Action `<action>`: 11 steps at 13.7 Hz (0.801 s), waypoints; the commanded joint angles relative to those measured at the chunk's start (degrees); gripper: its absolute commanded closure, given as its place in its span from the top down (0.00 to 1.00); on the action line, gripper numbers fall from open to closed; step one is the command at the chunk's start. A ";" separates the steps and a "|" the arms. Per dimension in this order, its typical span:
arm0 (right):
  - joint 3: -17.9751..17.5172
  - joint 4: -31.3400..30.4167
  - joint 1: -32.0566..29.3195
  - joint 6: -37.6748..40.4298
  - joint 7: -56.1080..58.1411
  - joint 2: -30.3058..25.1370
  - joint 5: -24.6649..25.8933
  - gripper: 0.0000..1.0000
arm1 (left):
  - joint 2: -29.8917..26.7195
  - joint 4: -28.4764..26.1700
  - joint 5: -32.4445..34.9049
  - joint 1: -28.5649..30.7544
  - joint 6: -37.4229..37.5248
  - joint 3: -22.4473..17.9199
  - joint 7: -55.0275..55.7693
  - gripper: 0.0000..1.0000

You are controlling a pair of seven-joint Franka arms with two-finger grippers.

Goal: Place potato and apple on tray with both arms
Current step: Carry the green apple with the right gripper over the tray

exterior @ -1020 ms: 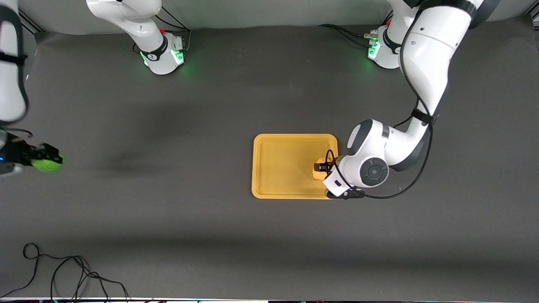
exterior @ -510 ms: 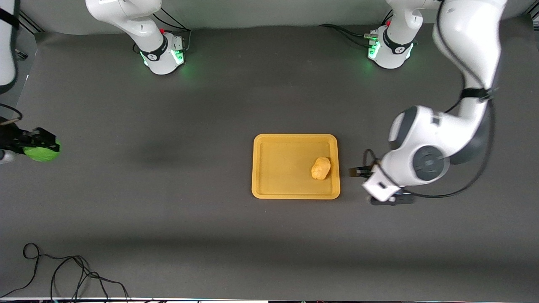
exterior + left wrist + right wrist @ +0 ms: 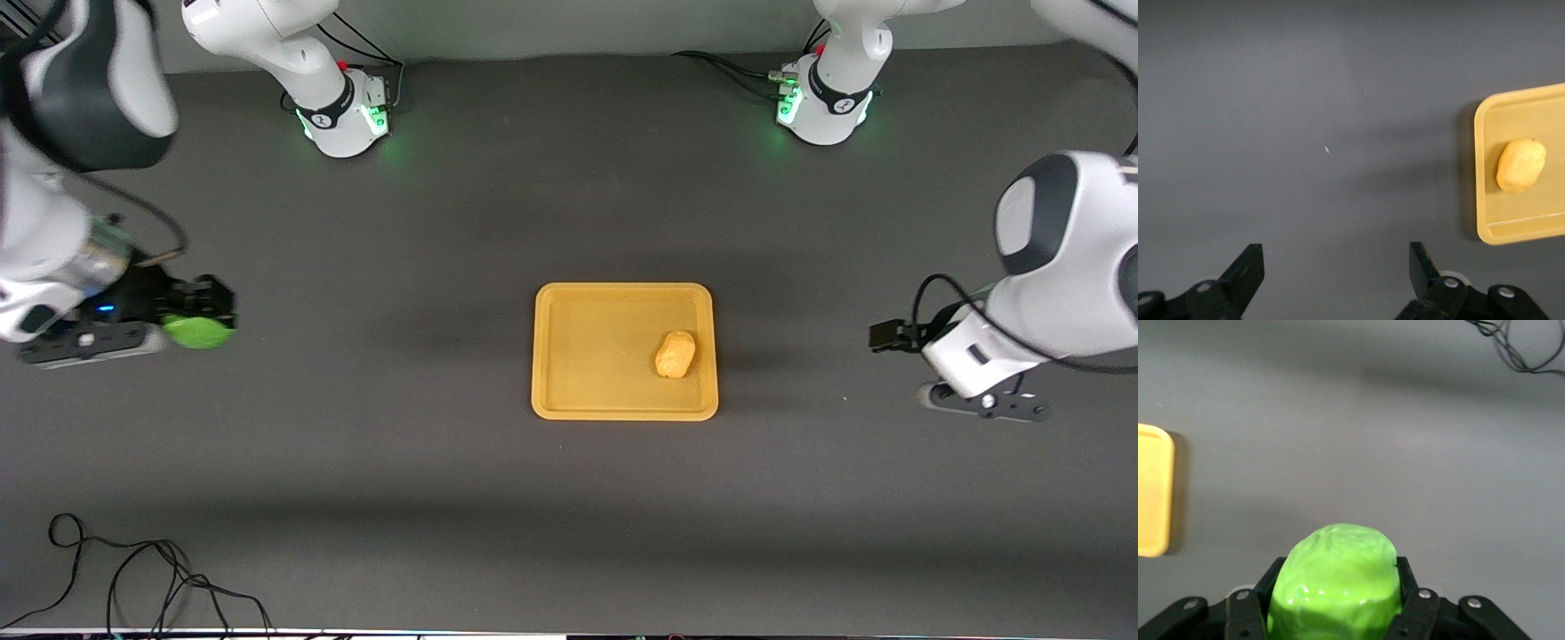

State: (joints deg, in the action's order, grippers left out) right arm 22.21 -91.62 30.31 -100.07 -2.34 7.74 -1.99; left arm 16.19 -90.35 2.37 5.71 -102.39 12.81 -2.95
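The yellow-orange tray [image 3: 569,356] lies at the table's middle. The yellow-tan potato [image 3: 676,355] lies on it, near the edge toward the left arm's end; it also shows in the left wrist view [image 3: 1521,165] on the tray [image 3: 1485,200]. My left gripper [image 3: 889,336] is open and empty over bare table off that end of the tray; its jaws stand wide apart in the left wrist view [image 3: 1336,270]. My right gripper [image 3: 206,318] is shut on the lime-green apple [image 3: 198,332], held over the table at the right arm's end. The apple shows in the lower middle of the right wrist view [image 3: 1335,587].
A black cable [image 3: 133,578] lies coiled on the table near the front camera at the right arm's end. The two arm bases [image 3: 342,116] [image 3: 822,102] stand along the table's edge farthest from the camera. A corner of the tray [image 3: 1153,490] shows in the right wrist view.
My left gripper let go of the potato on the tray and drew away toward the left arm's end. My right gripper carried the apple toward the tray.
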 commanded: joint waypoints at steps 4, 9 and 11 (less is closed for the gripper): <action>0.64 16.00 16.86 2.78 -29.68 13.67 -6.17 0.46 | -12.67 -11.43 0.53 3.07 -5.29 0.12 -3.54 0.99; -3.39 31.64 26.54 1.99 -54.58 29.14 -8.12 0.46 | -12.50 -10.55 1.67 5.10 -5.27 -0.24 -4.87 0.99; -7.60 35.00 26.73 0.77 -59.95 33.02 -8.04 0.46 | -12.50 -10.29 1.06 4.84 -4.41 -0.15 -3.91 1.00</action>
State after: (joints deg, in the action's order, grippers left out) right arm 17.23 -64.90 57.99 -100.11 -57.07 34.57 -9.09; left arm 4.52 -99.95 3.34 10.62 -106.74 12.35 -6.57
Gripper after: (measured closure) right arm 0.317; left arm 0.004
